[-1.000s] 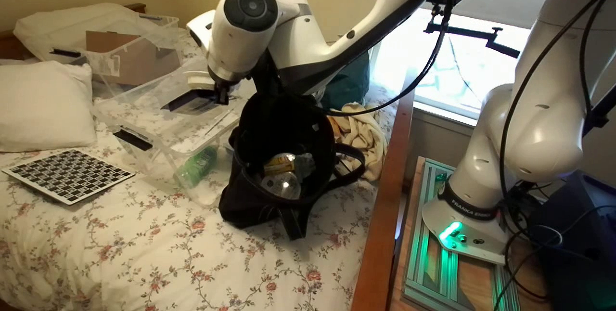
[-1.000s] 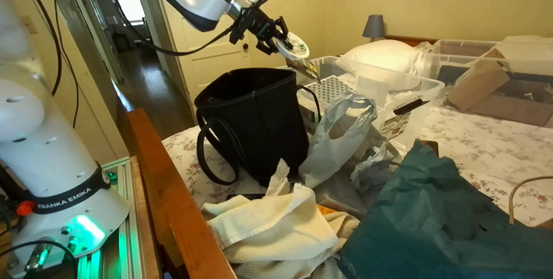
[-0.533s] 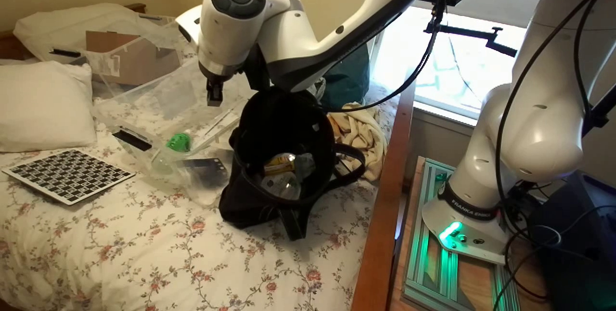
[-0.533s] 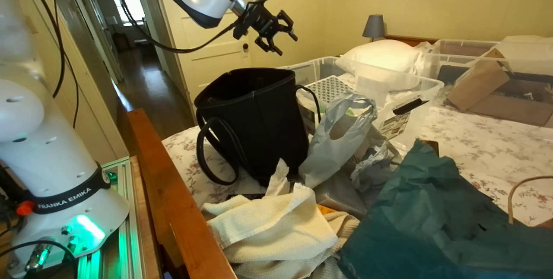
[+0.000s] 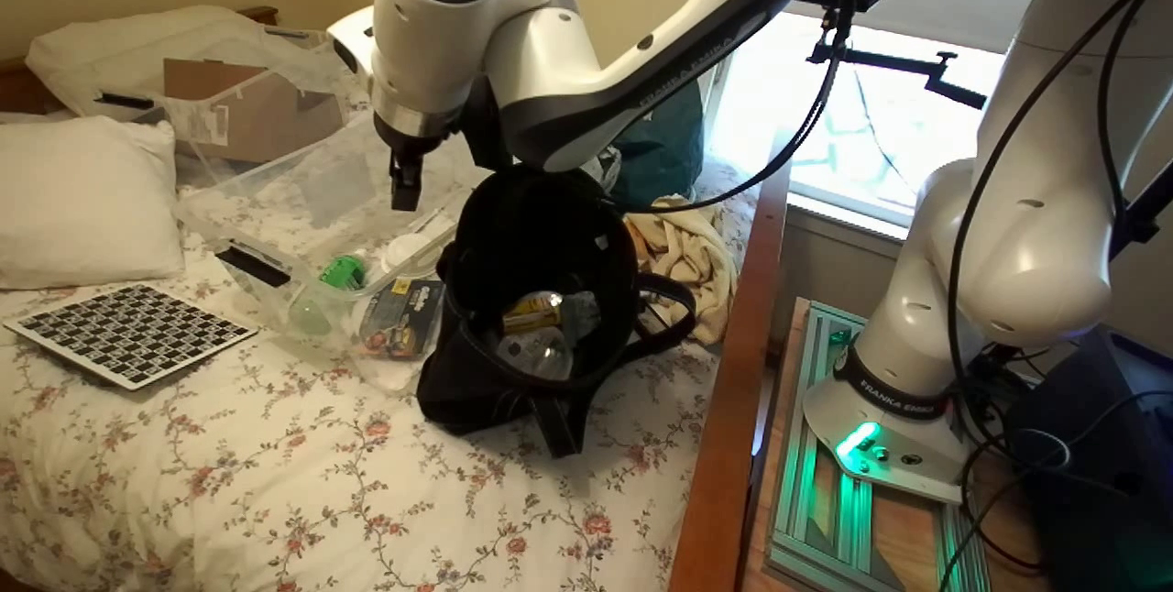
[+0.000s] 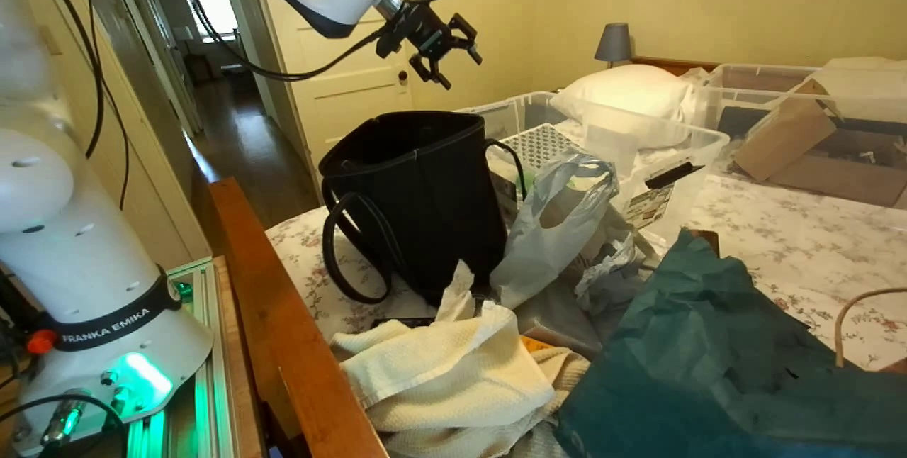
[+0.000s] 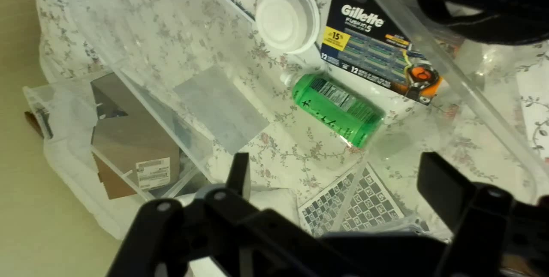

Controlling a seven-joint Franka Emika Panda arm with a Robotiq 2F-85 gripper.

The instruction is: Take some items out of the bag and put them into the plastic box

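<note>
The black bag [image 6: 421, 196] stands upright and wide-mouthed on the bed; a yellow package [image 5: 531, 312] and a clear round pack [image 5: 538, 354] show inside. Beside it is the clear plastic box [image 6: 662, 125]. On the box floor, in the wrist view, are a white bowl [image 7: 286, 17], a black Gillette pack [image 7: 366, 41] and a green bottle [image 7: 339, 107] on its side. Above the box hangs my gripper [image 7: 336, 159], its fingers [image 7: 240, 170] spread wide and nothing between them; an exterior view also shows the gripper [image 6: 462, 71] apart from everything.
A checkered board [image 5: 133, 335] and a white pillow [image 5: 87, 198] lie past the box. Behind, another clear bin holds a brown cardboard box [image 5: 229, 106]. Around the bag are a grey plastic bag [image 6: 553, 238], cream towel [image 6: 453, 373], teal bag [image 6: 708, 359] and wooden bed rail [image 6: 297, 323].
A second ago my gripper held the white bowl and the Gillette pack. The jaws have opened, both have dropped into the box, and the arm has shifted slightly away from the bag.
</note>
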